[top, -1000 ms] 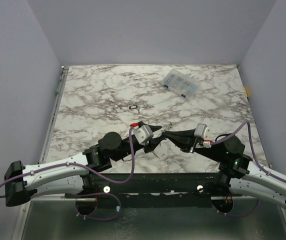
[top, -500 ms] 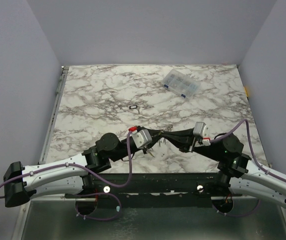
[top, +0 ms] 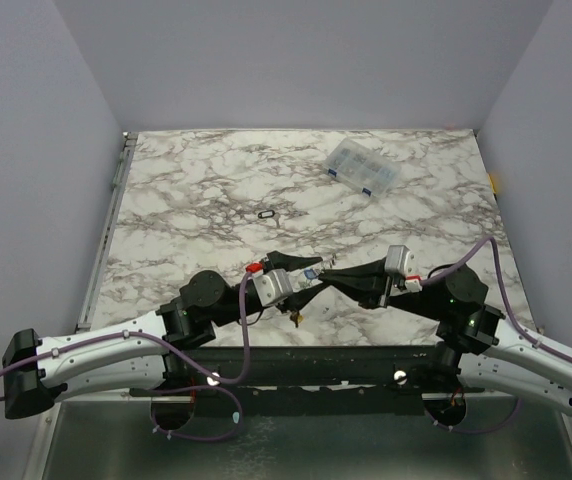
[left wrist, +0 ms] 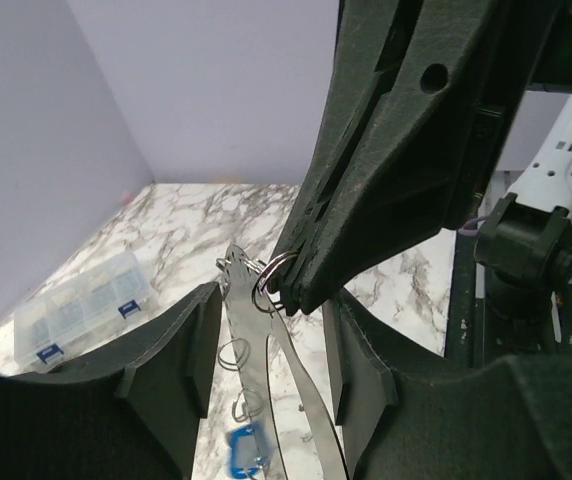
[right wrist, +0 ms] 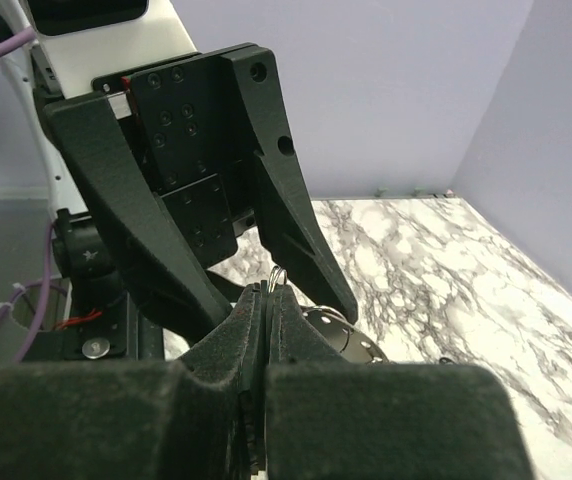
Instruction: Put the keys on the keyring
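My right gripper (right wrist: 269, 290) is shut on a small wire ring at the top of the keyring (left wrist: 247, 330), a thin grey metal hoop that hangs from its tips (left wrist: 301, 290). My left gripper (left wrist: 271, 340) is open, with one finger on each side of the hoop and neither touching it. Small wire rings and a blue key (left wrist: 246, 450) hang lower on the hoop. From above, both grippers (top: 304, 272) (top: 326, 272) meet near the table's front, with a yellow-orange key (top: 294, 316) dangling below. A black-rimmed oval key (top: 266, 214) lies alone farther back.
A clear plastic compartment box (top: 362, 167) lies at the back right of the marble table (top: 186, 190). Lilac walls close the table in on three sides. Both arms lie low along the table's near edge.
My left gripper pulled in toward the near edge and rolled; its jaws narrowed and then widened again. The yellow-orange key now dangles in view. My right gripper held its place and grip.
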`<act>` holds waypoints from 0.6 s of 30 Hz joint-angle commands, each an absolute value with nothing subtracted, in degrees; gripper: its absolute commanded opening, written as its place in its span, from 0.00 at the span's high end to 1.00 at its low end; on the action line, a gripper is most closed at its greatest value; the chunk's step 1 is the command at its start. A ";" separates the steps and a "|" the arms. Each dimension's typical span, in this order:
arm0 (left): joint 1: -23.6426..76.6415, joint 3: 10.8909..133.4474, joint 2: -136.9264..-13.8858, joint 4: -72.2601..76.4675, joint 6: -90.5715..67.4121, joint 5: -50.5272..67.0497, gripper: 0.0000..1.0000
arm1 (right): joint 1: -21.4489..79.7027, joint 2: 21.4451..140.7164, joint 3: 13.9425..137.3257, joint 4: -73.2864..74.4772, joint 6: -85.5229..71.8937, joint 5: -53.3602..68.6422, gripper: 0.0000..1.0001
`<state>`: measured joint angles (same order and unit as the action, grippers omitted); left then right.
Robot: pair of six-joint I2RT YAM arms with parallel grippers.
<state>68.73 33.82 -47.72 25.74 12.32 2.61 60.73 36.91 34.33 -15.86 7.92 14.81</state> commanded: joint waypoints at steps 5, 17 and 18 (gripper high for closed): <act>68.89 33.80 -44.73 26.81 13.87 10.57 0.62 | 60.74 36.51 39.84 -8.89 7.11 21.36 0.99; 68.91 34.55 -45.49 26.57 12.99 14.98 0.93 | 60.75 38.59 40.59 -8.33 5.98 22.82 0.99; 68.91 34.48 -45.34 26.59 12.93 14.84 0.96 | 60.73 38.42 40.56 -8.33 5.98 22.62 0.99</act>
